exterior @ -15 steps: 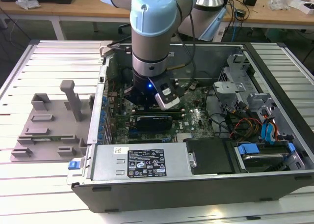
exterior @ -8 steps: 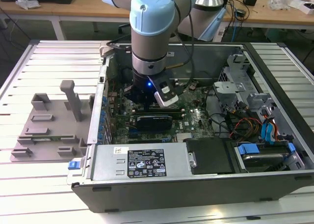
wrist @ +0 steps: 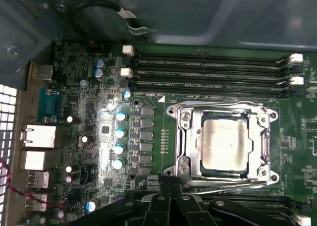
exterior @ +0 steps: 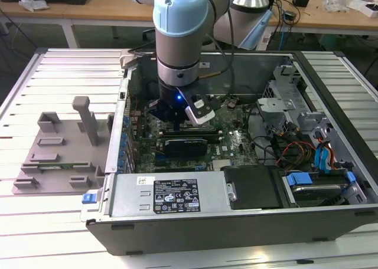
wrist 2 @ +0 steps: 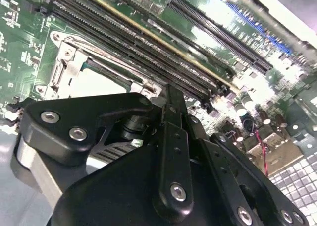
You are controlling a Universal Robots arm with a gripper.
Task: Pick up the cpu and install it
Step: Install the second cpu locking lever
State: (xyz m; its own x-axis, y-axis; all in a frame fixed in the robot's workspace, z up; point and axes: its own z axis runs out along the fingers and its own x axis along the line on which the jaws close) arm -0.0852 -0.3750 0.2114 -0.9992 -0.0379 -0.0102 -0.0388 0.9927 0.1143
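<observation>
The cpu [wrist: 225,141] lies flat inside the metal socket frame [wrist: 181,137] on the green motherboard, its silver top plate facing up. In the second wrist view the cpu [wrist 2: 94,82] is a pale patch just beyond my black finger linkage. My gripper [wrist: 168,184] hovers beside the socket's edge, clear of the chip. Its fingers [wrist 2: 171,102] are drawn together with nothing between them. In the exterior view the gripper [exterior: 171,117] hangs low inside the open computer case, over the board.
A grey plastic fixture with upright posts [exterior: 59,145] stands outside the case at the exterior view's left. Black memory slots [wrist: 208,72] run beside the socket. A row of capacitors [wrist: 119,132] flanks it. Drive bays and cables [exterior: 319,157] fill the exterior view's right.
</observation>
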